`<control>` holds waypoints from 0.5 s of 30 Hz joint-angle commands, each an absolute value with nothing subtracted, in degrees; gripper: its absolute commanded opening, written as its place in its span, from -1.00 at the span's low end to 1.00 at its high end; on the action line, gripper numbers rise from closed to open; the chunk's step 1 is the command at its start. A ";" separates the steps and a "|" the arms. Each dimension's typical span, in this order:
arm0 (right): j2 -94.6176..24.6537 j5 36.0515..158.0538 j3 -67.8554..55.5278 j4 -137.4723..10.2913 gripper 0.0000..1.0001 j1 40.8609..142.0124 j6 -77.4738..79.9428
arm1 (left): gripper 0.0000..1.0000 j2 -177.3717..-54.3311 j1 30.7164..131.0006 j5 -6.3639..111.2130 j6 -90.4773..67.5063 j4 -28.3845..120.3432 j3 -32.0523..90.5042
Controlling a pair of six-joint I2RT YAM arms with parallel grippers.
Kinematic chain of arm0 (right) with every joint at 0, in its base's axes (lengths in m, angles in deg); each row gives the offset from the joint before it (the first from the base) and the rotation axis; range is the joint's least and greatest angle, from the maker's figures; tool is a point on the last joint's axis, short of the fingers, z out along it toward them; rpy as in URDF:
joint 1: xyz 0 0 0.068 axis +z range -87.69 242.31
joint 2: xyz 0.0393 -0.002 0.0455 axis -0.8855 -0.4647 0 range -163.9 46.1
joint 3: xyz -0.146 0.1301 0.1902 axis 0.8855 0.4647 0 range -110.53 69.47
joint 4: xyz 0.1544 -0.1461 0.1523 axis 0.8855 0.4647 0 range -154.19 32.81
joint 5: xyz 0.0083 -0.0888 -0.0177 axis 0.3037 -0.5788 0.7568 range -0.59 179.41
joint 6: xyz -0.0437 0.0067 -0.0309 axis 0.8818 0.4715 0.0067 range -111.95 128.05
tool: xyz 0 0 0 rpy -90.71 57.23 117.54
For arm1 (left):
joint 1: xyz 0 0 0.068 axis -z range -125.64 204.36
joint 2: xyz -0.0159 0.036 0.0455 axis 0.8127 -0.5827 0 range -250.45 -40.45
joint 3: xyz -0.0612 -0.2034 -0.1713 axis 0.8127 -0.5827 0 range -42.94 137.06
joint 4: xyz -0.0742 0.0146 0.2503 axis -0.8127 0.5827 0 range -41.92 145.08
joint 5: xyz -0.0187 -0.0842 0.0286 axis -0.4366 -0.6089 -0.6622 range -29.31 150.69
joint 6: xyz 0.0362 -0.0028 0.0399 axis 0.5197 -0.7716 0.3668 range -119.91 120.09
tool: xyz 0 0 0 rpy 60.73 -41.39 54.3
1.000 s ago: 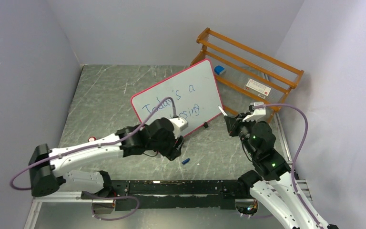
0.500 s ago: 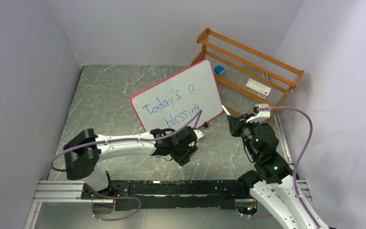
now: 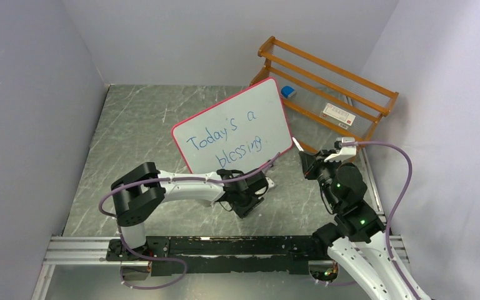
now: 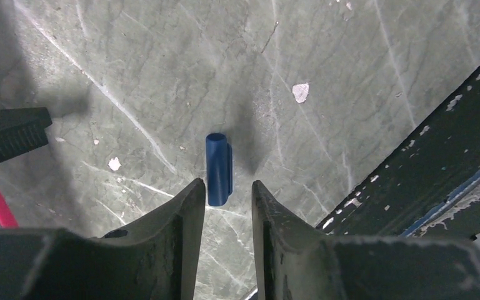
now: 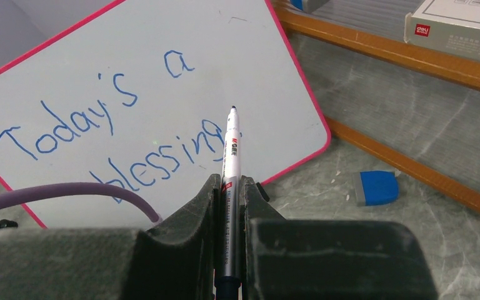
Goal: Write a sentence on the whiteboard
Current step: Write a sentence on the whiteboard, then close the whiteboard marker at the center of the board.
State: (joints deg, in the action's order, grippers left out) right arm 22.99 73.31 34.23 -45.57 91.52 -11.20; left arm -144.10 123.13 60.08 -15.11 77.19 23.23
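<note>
The whiteboard point(image 3: 234, 119) stands tilted at mid-table, white with a pink rim, and fills the right wrist view too point(image 5: 162, 75). The sentence point(image 3: 225, 140) reads "Today's a blessing." in blue point(image 5: 119, 137). My right gripper point(image 3: 306, 164) is right of the board, shut on a silver marker point(image 5: 229, 169) whose tip points at the board without touching it. My left gripper point(image 3: 250, 206) is low in front of the board. In its wrist view my left gripper point(image 4: 225, 187) is open around the near end of a blue marker cap point(image 4: 219, 165) lying on the table.
An orange wooden rack point(image 3: 328, 81) stands at the back right with a white box point(image 3: 338, 113) and a blue block point(image 3: 288, 92). A blue eraser point(image 5: 375, 187) lies in front of the rack. The black base rail point(image 4: 444, 169) runs close to the cap.
My left arm swung right and down from in front of the board to the blue cap, uncovering the writing, and its jaws narrowed. The right gripper with the marker barely moved.
</note>
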 commanded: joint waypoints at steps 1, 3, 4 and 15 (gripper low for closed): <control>23.88 72.83 34.60 -45.05 -1.00 91.21 -11.54 | -0.28 -145.05 122.39 58.01 -13.41 78.11 24.36; 23.79 72.89 34.72 -45.18 -1.00 91.17 -11.46 | -0.30 -145.49 122.39 58.50 -13.16 78.71 24.70; 23.61 72.93 34.72 -45.26 -1.00 91.18 -11.42 | -0.31 -145.68 122.39 58.49 -13.04 78.79 24.77; 23.32 73.07 34.71 -45.59 -1.00 91.22 -11.22 | -0.42 -150.00 122.55 59.52 -12.74 80.72 25.97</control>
